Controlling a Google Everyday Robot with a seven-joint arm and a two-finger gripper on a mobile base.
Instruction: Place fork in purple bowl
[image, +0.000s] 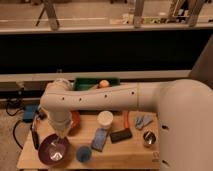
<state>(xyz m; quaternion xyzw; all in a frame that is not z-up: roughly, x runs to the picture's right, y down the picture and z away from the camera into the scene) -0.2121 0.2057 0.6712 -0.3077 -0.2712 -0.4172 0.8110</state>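
Hanging from the bent white arm, the end effector sits directly over the purple bowl, at or just inside the far part of its rim. The bowl lies straight below and slightly to the camera's left of it. The coming move therefore turns on a short vertical relation, not a sideways reach. With only one arm on this rig, there is no choice of side.

The fork is hard to pick out. A thin pale sliver shows just beneath the end effector against the bowl's paler inside, and I take that to be it. Its long axis seems to run roughly up and down, in line with the wrist, though that is a guess. The end effector is not spread, but I cannot tell whether it is pressed together or pinching the fork. I also cannot tell whether the sliver hangs free or already rests on the bowl's floor.

The arm hides much of what lies behind the end effector. The orange-red bowl peeps out just to its right, mostly covered by the wrist. The blue cup stands near on the right, close to the purple bowl's edge, so drifting that way could knock it. A black-handled tool lies to the left at the edge of the surface. The large white shoulder cuts off that surface's right end.
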